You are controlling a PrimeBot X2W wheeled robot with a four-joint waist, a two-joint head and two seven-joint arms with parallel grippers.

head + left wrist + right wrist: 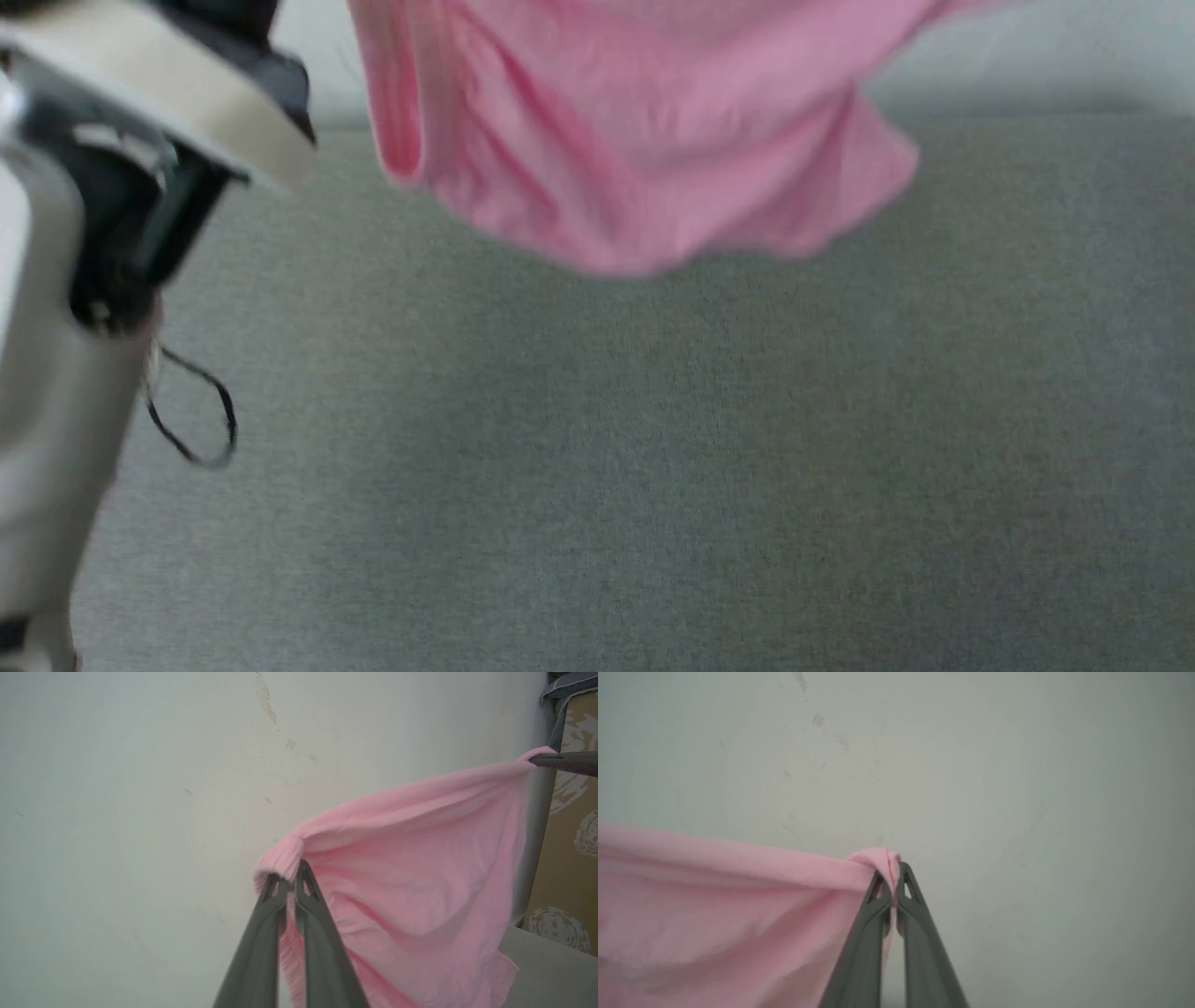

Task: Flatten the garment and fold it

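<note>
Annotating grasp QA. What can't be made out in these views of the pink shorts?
- Head view: garment top and both grasp points cut off by top edge; picture blurred.
- Left wrist view: garment's lower end cut off by bottom edge, partly behind left gripper.
- Right wrist view: garment runs off left and bottom edges; part pinched by right gripper unclear.

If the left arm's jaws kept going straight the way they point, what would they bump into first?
Most likely the pale wall. The left jaws are clamped on the waistband of the pink shorts, and only the wall shows beyond the tips. How far off the wall stands is unclear.
</note>
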